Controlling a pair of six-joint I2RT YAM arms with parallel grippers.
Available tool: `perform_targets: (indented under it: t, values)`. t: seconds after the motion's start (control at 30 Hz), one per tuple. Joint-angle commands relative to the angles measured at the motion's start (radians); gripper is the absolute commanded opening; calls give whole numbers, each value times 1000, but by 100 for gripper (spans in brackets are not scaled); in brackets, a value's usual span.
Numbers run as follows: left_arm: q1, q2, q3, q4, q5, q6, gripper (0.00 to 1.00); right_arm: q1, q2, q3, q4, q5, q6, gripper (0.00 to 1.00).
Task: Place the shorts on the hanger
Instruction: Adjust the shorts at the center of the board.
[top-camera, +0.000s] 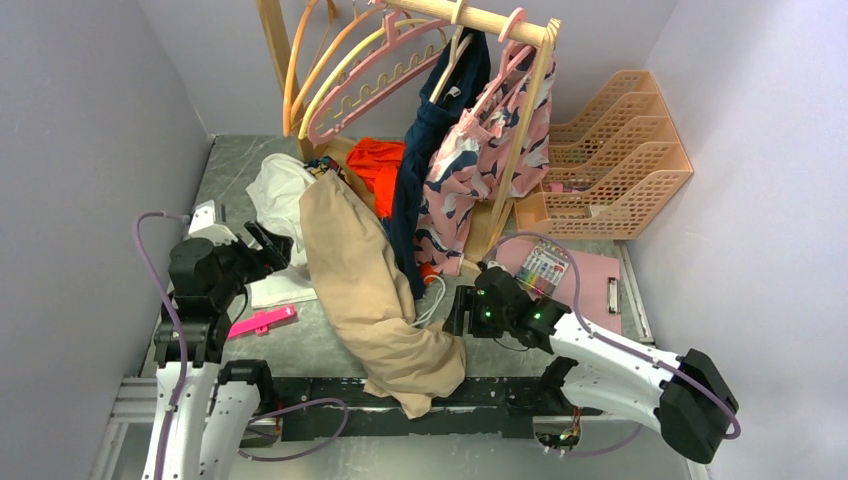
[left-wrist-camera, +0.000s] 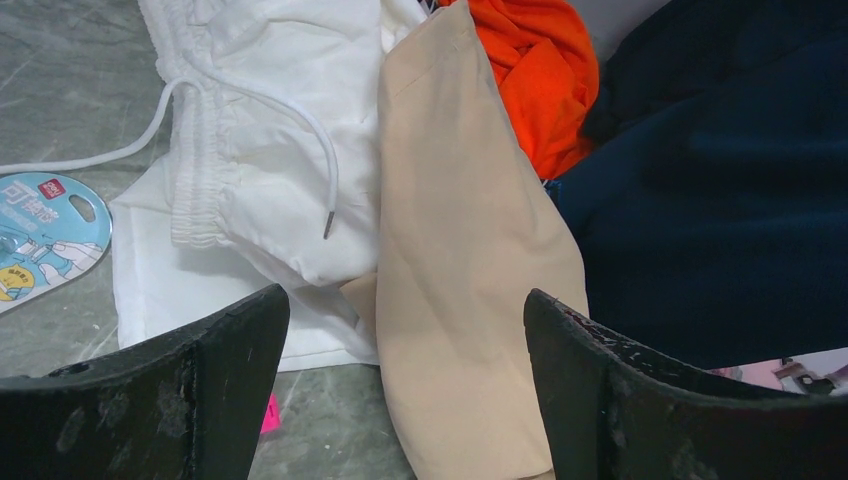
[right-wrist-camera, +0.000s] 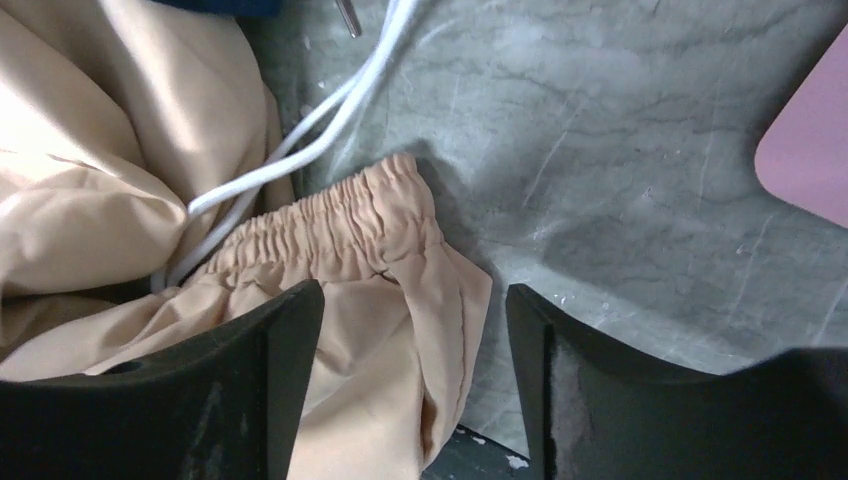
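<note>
Two sets of fingers stand spread wide, and neither holds anything. The left fingers face the clothes pile at the rear left of the table. Through their gap the left wrist view shows one tan leg of the shorts lying against a white garment that has its own gathered waist and cord. An orange cloth and a navy garment sit behind and to the right of it. The shorts stretch in a long, rumpled heap from the foot of the wooden rack diagonally down to the table's near edge, ending between the two arm bases. The right fingers hover at that near end. In the right wrist view the gathered elastic waistband corner lies just ahead of their gap, one finger is over tan fabric and the other over bare marbled table. Whether either finger touches the cloth cannot be told. The white drawstring loops out from the waistband across the table. The hanger hangs on the rack's rail at the rear, tilted, beside orange and yellow hangers and apart from the shorts. A pink, navy and white patterned garment hangs further right on the same rail. A peach file tray stands against the right wall.
</note>
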Motion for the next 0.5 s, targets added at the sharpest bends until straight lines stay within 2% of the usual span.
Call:
perform_targets:
  t: [0.0, 0.13, 0.27, 0.3, 0.47]
  values:
    - [-6, -1, -3, 37, 35, 13, 90, -5, 1, -40, 76, -64, 55, 67]
    - [-6, -2, -3, 37, 36, 13, 90, -5, 9, -70, 84, -82, 48, 54]
    - [-6, -6, -3, 36, 36, 12, 90, -4, 7, -87, 101, -89, 45, 36]
    - [-6, -6, -3, 35, 37, 12, 90, -4, 7, -83, 102, -88, 42, 28]
    - [-6, -9, -2, 33, 36, 12, 90, -4, -42, 5, 56, -23, -42, 0]
